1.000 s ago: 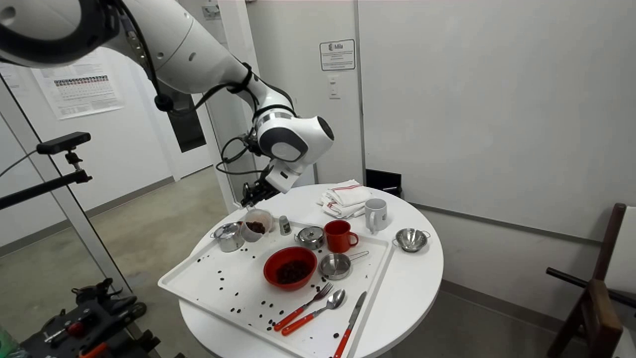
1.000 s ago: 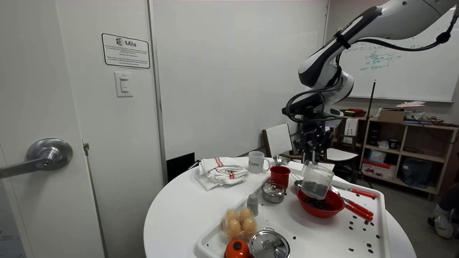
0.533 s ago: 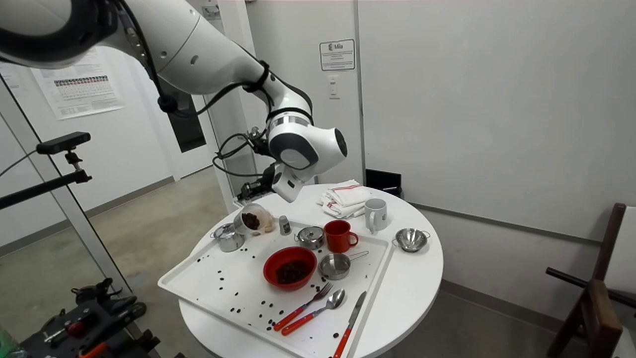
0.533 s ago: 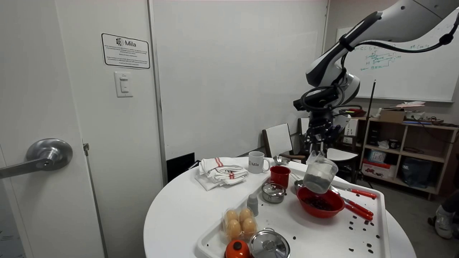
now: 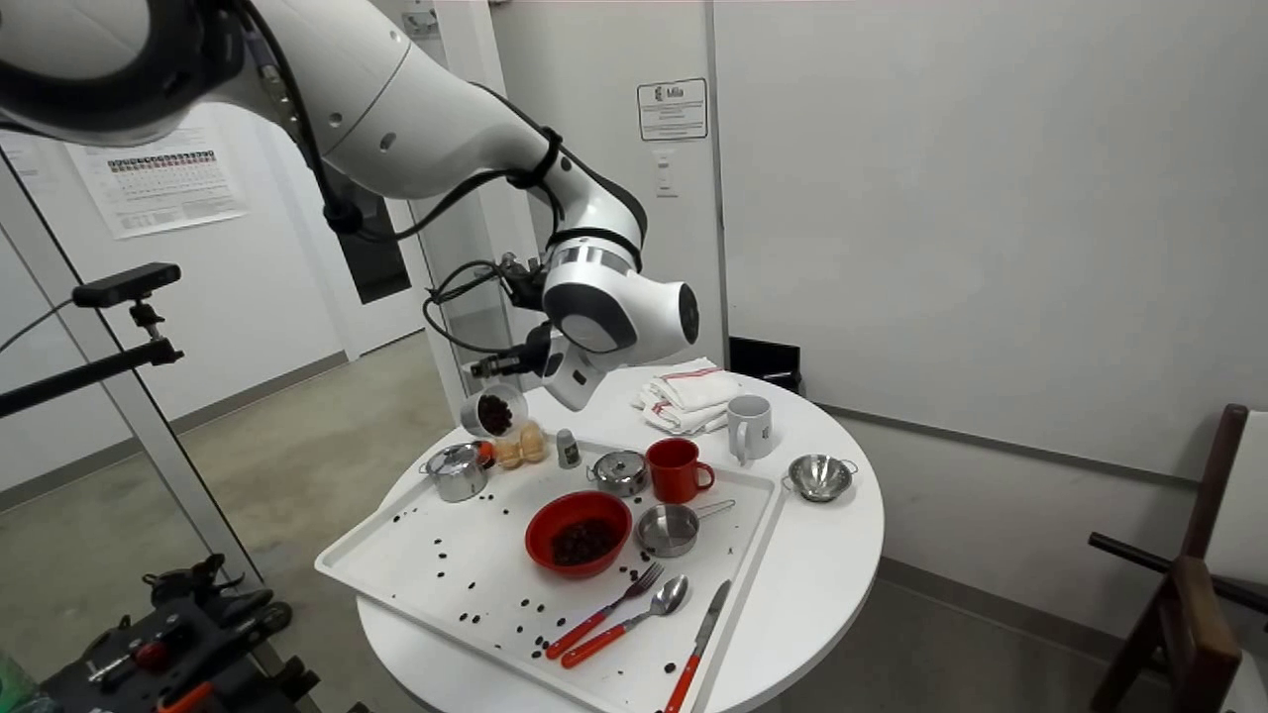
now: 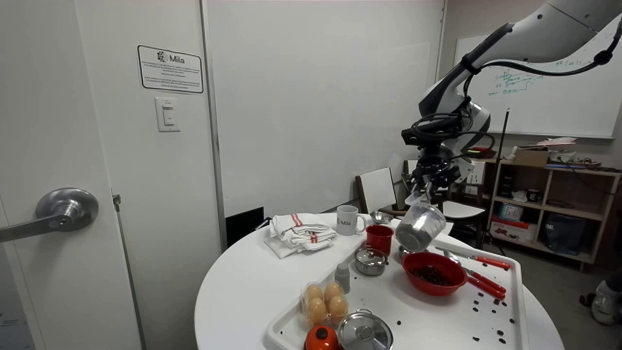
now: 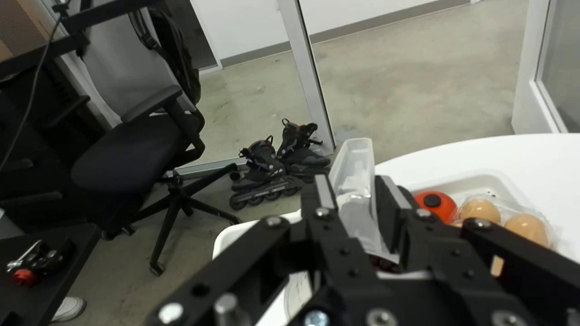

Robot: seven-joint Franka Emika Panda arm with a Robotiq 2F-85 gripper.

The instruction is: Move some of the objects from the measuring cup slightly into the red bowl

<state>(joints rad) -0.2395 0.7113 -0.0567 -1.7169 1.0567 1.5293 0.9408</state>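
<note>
Your tool (image 7: 356, 192) is clamped on the handle of the measuring cup (image 6: 422, 224), one finger on each side in the wrist view, where its black links hide most of the cup. You have the cup in the air and tilted, left of centre in an exterior view, with dark pieces (image 5: 494, 414) inside. The red bowl (image 6: 430, 288), lower right in an exterior view, sits on the tray (image 5: 495, 555) and holds more of them; others lie scattered about.

Around the bowl in an exterior view you have the steel pan (image 5: 669, 535) just beside it on the right, the red mug (image 5: 678, 471) and lidded pot (image 5: 620, 475) above, the fork (image 5: 594, 621) and spoon (image 5: 626, 626) below, and the knife (image 5: 699, 642) farther toward the lower right. Lower middle in an exterior view are the shaker (image 6: 342, 277), pack of eggs (image 6: 317, 310), large pot (image 6: 365, 333) and an orange-red thing (image 6: 321, 337) with a black knob. Off the tray, the tabletop (image 5: 822, 555) carries folded cloth (image 5: 688, 394), a pale mug (image 5: 750, 429) and a colander (image 5: 820, 477).

Half a second ago your cup was lower and farther right in both exterior views, covering the orange-red thing and part of the eggs in an exterior view; both show there now. The bowl has stayed put.
</note>
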